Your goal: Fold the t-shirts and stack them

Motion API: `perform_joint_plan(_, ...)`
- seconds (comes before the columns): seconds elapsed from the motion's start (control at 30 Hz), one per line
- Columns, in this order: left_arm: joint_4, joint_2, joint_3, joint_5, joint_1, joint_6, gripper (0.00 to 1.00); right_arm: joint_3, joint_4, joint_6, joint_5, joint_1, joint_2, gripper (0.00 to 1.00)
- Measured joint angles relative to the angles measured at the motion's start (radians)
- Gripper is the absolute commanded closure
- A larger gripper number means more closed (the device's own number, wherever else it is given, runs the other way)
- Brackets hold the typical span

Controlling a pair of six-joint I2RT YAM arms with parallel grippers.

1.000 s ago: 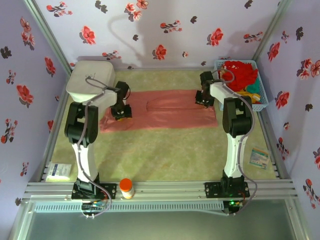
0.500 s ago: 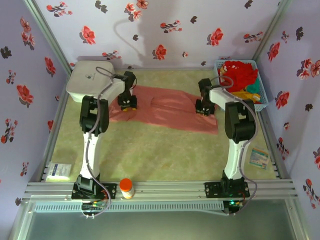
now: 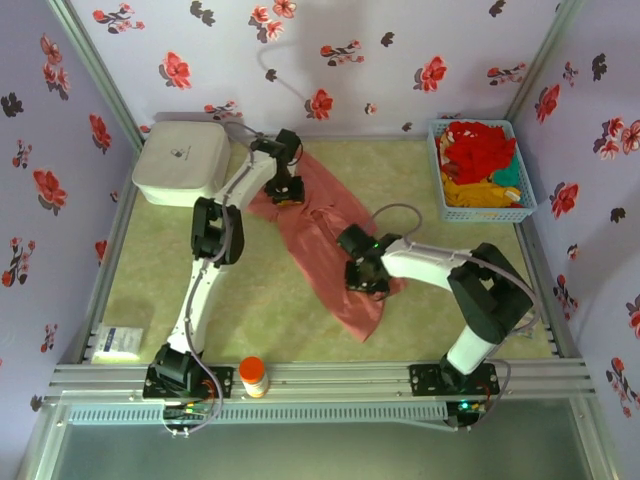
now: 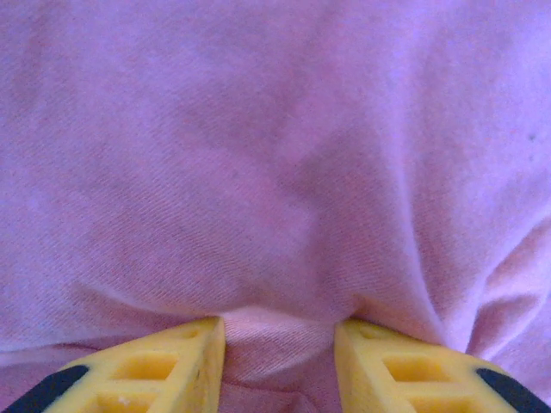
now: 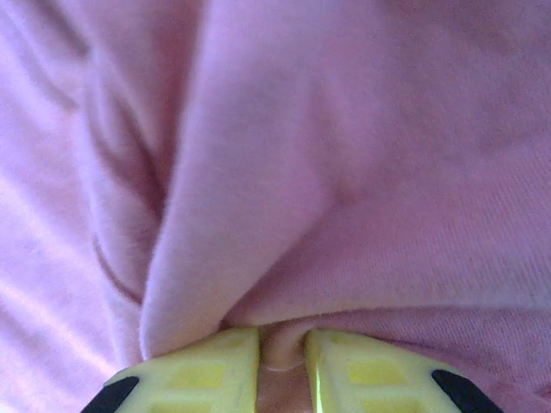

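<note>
The left claw is clamped on a small ridge of the salmon-pink t-shirt. The cloth bunches between its yellow fingers and puckers into creases that fan away from the pinch. The right claw likewise nips the same shirt, with a thick doubled lip of fabric rising just ahead of its tips.

Between the two claws the shirt lies as a slanted, twisted band on the worktop, and a loose tail runs on past the right claw toward the arm bases.

It looks like a light, limp knit that is not slippery, so it will likely sag and rope up wherever it is unsupported. The best holds are probably the hem corners or shoulders, spread wide to draw it flat.

Well apart, beyond and to the right of the right claw, the other t-shirts are heaped in the light-blue basket.
</note>
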Motion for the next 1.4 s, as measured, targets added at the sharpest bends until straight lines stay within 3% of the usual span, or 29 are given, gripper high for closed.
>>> perform_joint_plan(0.13, 0.002, 0.003, 0.004, 0.017, -0.017, 0.004, 0.62, -0.006, 0.084, 0.137, 0.005, 0.144, 0.005, 0.78)
perform_joint_plan(0.23, 0.002, 0.003, 0.008, 0.026, -0.02, 0.011, 0.62, -0.006, 0.111, 0.185, 0.025, 0.191, 0.006, 0.71)
perform_joint_plan(0.37, 0.003, 0.001, 0.008, 0.027, -0.02, 0.037, 0.61, -0.003, 0.064, 0.18, 0.122, 0.19, -0.045, 0.58)
perform_joint_plan(0.6, 0.019, -0.157, -0.077, 0.021, -0.012, 0.067, 0.59, 0.182, -0.063, -0.005, 0.256, 0.078, -0.094, 0.49)
perform_joint_plan(0.77, 0.085, -0.439, -0.301, -0.018, -0.002, 0.082, 0.55, 0.316, -0.059, -0.191, 0.293, -0.024, -0.046, 0.45)
perform_joint_plan(0.9, 0.156, -0.649, -0.536, -0.034, 0.007, 0.081, 0.53, 0.489, -0.065, -0.318, 0.277, -0.082, 0.106, 0.39)
perform_joint_plan(1.0, 0.219, -0.774, -0.743, -0.039, 0.016, 0.069, 0.45, 0.651, -0.083, -0.393, 0.256, -0.109, 0.251, 0.36)
perform_joint_plan(1.2, 0.302, -0.982, -1.127, -0.046, 0.023, 0.026, 0.41, 0.916, -0.126, -0.472, 0.196, -0.146, 0.499, 0.3)
perform_joint_plan(1.4, 0.339, -1.16, -1.334, -0.045, 0.022, -0.004, 0.42, 1.178, -0.192, -0.504, 0.151, -0.161, 0.721, 0.25)
